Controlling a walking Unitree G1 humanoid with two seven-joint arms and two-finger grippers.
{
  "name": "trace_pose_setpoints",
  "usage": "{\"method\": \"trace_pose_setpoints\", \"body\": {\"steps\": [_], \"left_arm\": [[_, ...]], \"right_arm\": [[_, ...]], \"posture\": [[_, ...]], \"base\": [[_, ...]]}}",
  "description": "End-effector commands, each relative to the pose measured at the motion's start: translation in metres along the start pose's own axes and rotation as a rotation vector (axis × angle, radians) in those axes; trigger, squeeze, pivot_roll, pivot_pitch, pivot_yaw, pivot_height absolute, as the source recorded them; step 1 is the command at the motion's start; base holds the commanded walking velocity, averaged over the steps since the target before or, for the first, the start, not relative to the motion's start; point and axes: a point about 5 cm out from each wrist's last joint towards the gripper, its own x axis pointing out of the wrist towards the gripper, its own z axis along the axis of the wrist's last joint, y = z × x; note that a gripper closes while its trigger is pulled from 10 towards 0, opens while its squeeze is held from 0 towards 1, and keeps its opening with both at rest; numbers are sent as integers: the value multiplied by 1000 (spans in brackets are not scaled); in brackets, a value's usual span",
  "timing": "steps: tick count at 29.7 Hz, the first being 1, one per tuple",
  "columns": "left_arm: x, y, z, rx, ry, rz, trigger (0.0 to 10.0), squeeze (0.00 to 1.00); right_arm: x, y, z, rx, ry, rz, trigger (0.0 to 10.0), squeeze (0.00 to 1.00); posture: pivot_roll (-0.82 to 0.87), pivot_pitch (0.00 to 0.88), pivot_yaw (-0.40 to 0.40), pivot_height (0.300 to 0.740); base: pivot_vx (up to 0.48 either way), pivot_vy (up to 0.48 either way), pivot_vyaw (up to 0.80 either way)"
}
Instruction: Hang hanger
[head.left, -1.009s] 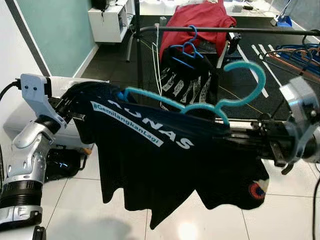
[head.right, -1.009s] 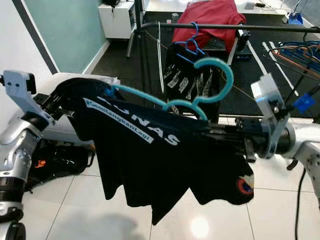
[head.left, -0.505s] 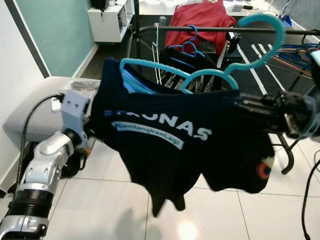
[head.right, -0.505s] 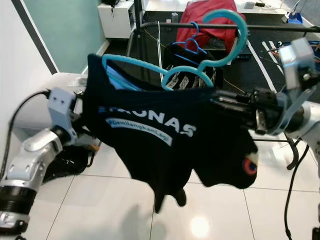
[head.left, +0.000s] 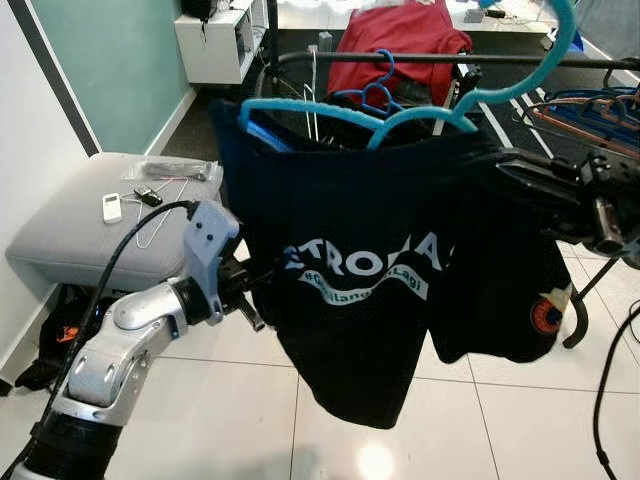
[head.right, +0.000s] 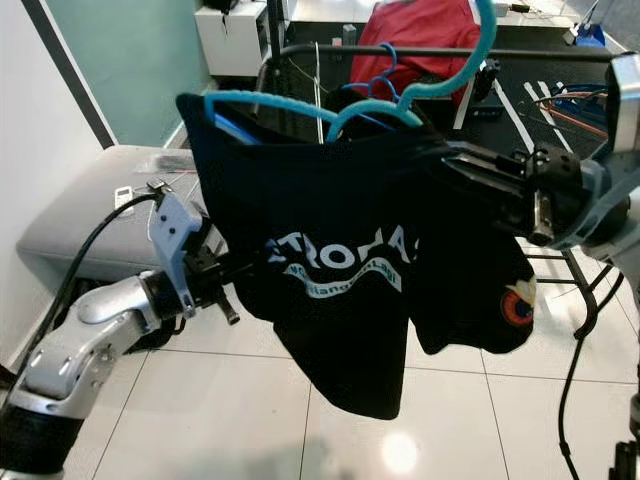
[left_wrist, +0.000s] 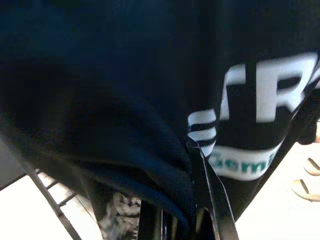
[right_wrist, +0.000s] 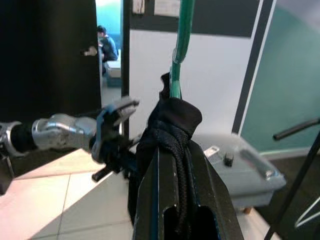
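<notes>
Left eye view: against half a second earlier, I saw the teal hanger (head.left: 400, 108) tipped upright, its hook up by the rack rail (head.left: 400, 59), the black T-shirt (head.left: 370, 270) now hanging straight. My right gripper (head.left: 510, 172) was clamped on hanger and collar. My left gripper (head.left: 262, 300) had dropped to the shirt's side.

Left wrist view: fingers (left_wrist: 210, 195) pressed into cloth; closed or not, I couldn't tell.

Right wrist view: fingers (right_wrist: 175, 200) shut around bunched fabric and hanger; hooking looked close

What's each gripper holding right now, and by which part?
Right gripper: teal hanger with the black shirt, clamped at the shoulder. Left gripper: at the shirt's side; grip cannot be told.
</notes>
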Motion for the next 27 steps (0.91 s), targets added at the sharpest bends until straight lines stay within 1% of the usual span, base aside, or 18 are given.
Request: {"method": "trace_pose_setpoints", "body": {"steps": [1,2,3,4,5,6,7,8,9,12,14,15,16,17,20,21,22,27], "left_arm": [[-11,9,23,-11,-111,2,10000,0],[-11,9,23,-11,-111,2,10000,0],[-19,13,34,-6,-157,-16,10000,0],[-19,13,34,-6,-157,-16,10000,0],[-33,24,45,22,-174,0,10000,333],[-33,24,45,22,-174,0,10000,333],[-38,31,47,37,-165,29,10000,333],[-38,31,47,37,-165,29,10000,333],[-50,44,51,77,-143,67,10000,1000],[-54,45,52,95,-126,55,10000,1000],[-63,35,48,131,-53,-71,10000,1000],[-65,31,46,133,-34,-108,10000,1000],[-65,31,46,133,-34,-108,10000,1000],[-67,27,43,126,-8,-141,10000,1000],[-69,25,41,115,12,-161,10000,1000],[-73,22,36,114,46,-187,10000,1000],[-76,21,35,115,58,-194,10000,1000],[-80,22,36,126,58,-197,10000,1000]], "right_arm": [[-1,3,-13,-13,103,10,0,0],[-1,3,-13,-13,103,10,0,0],[-2,3,-19,-5,136,5,0,0],[-2,3,-19,-5,136,5,0,0],[-4,3,-23,4,148,-2,0,0],[-4,3,-23,4,148,-2,0,0],[-5,3,-23,6,145,-2,0,0],[-5,3,-23,6,145,-2,0,0],[-6,4,-22,12,136,3,0,0],[-6,4,-21,17,126,13,0,0],[-7,6,-17,20,104,35,0,0],[-7,6,-16,18,101,38,0,0],[-7,6,-16,18,101,38,0,0],[-7,6,-15,15,97,39,0,0],[-7,6,-14,12,94,39,0,0],[-9,5,-10,10,79,40,0,0],[-10,5,-7,12,67,48,0,0],[-12,6,-3,23,57,71,0,0]], "posture": [[-116,128,33,740],[-116,128,33,740],[-113,128,32,740],[-113,128,32,740],[-110,129,35,740],[-110,129,35,740],[-110,129,35,740],[-110,129,35,740],[-108,128,34,740],[-108,128,34,740],[-111,129,33,740],[-111,129,33,740],[-111,129,33,740],[-111,129,33,740],[-113,129,34,740],[-113,130,32,740],[-113,130,32,740],[-114,132,32,740]], "base": [[0,0,0],[0,0,0],[0,0,0],[0,0,0],[0,0,0],[0,0,0],[0,0,0],[0,0,0],[0,0,0],[0,0,0],[0,0,0],[0,0,0],[0,0,0],[0,0,0],[0,0,0],[0,0,0],[0,0,0],[0,0,0]]}}
